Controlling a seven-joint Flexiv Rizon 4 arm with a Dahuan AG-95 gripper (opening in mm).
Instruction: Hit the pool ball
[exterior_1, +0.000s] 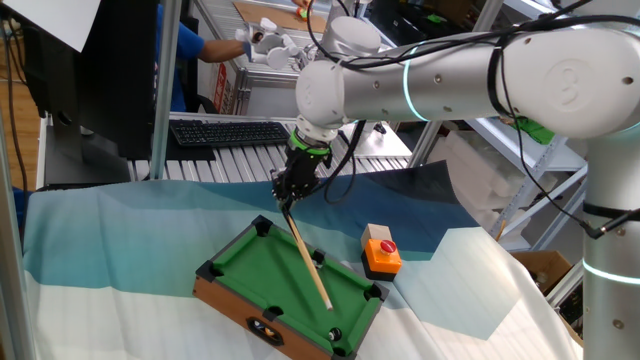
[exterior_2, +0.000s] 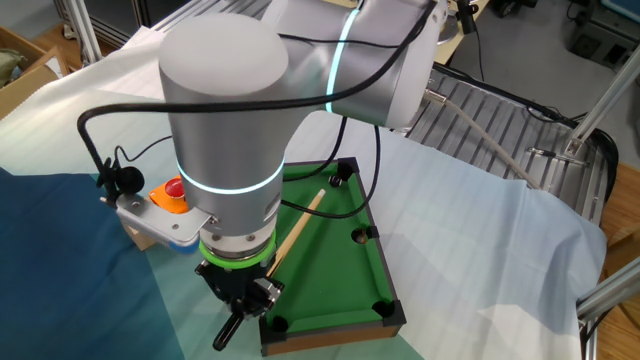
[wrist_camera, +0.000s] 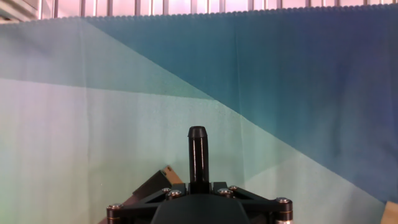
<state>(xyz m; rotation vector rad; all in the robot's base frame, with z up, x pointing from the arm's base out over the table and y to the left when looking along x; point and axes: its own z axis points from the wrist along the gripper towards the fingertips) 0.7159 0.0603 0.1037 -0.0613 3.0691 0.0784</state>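
Note:
A small green pool table (exterior_1: 262, 268) lies on the cloth; it also shows in the other fixed view (exterior_2: 335, 270). My gripper (exterior_1: 288, 193) is shut on the wooden cue stick (exterior_1: 308, 262), which slants down over the felt. The cue's tip points at the tiny dark pool ball (exterior_1: 335, 334) near a corner pocket. In the other fixed view the gripper (exterior_2: 243, 296) holds the cue (exterior_2: 296, 224), and the ball (exterior_2: 337, 181) lies just past its tip. In the hand view only the cue's black butt end (wrist_camera: 198, 154) shows above the gripper (wrist_camera: 198, 190); the ball is hidden there.
An orange button box (exterior_1: 381, 252) stands right beside the pool table, also in the other fixed view (exterior_2: 172, 193). A keyboard (exterior_1: 230, 131) and a metal roller rack (exterior_2: 500, 120) lie behind the blue and white cloth. A person in blue (exterior_1: 190, 50) stands at the back.

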